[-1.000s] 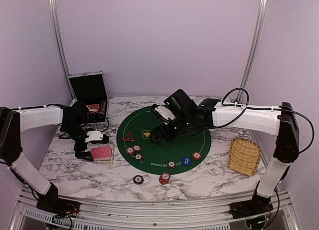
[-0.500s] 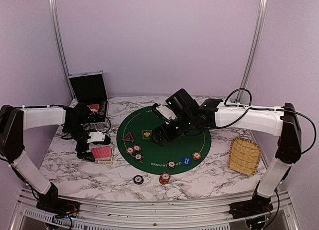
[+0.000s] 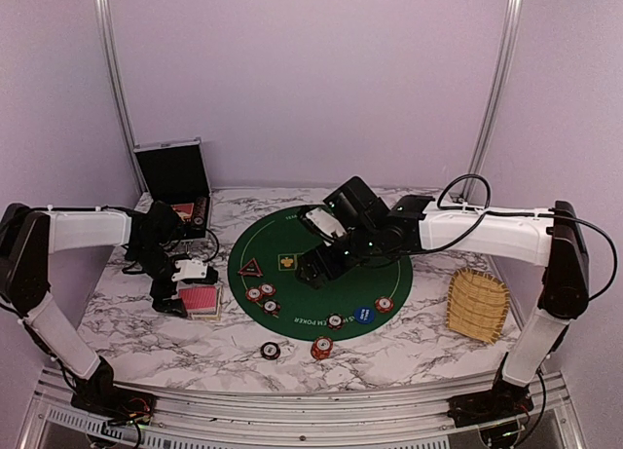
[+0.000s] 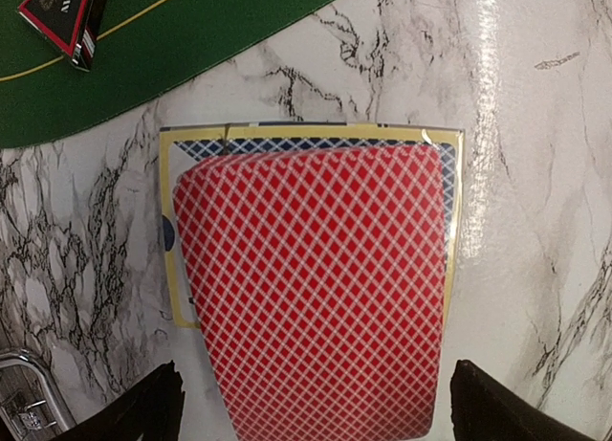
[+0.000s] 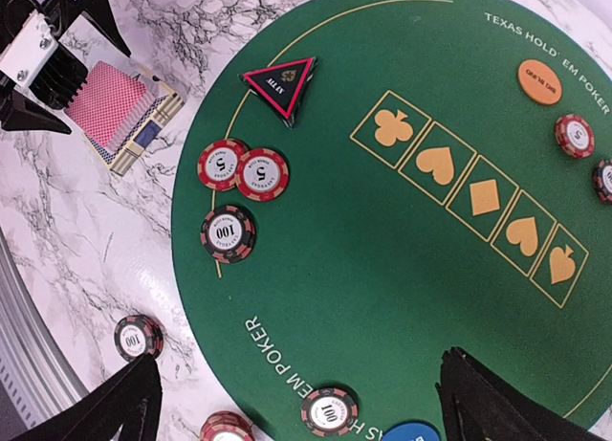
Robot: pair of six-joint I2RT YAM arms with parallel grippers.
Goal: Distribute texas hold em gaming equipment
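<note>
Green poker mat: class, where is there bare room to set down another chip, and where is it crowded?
Free: the mat between the suit symbols and the near lettering; also marble between mat and wicker tray. Crowded: the mat's left edge, with triangular marker and three chips.

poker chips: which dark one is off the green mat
The dark chip lying on the bare marble table near the front edge, just left of an orange-red chip. The other dark chips all sit on the green mat.
</note>
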